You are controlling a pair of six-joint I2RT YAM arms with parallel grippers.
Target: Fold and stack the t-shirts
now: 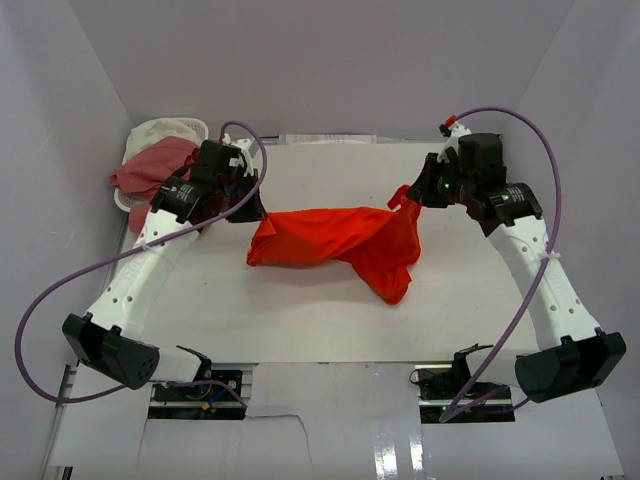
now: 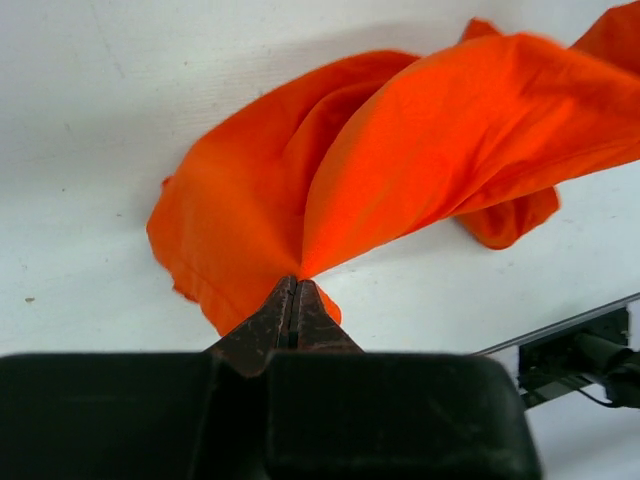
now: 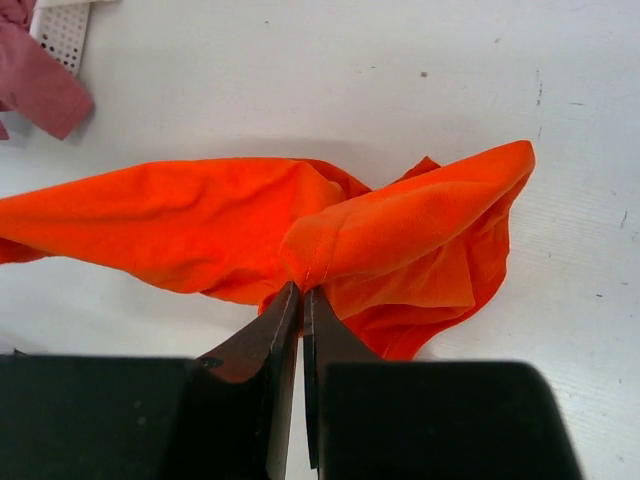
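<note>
An orange-red t-shirt hangs stretched between my two grippers over the middle of the table, its lower part sagging onto the surface at the right. My left gripper is shut on the shirt's left end. At the far right my right gripper is shut on a hemmed edge of the same shirt. A dusty pink t-shirt lies crumpled in the basket at the far left, with cream-white fabric behind it.
A small white plastic basket stands at the far left corner by the wall; its perforated side shows in the right wrist view. White walls close in the table on three sides. Purple cables loop beside both arms.
</note>
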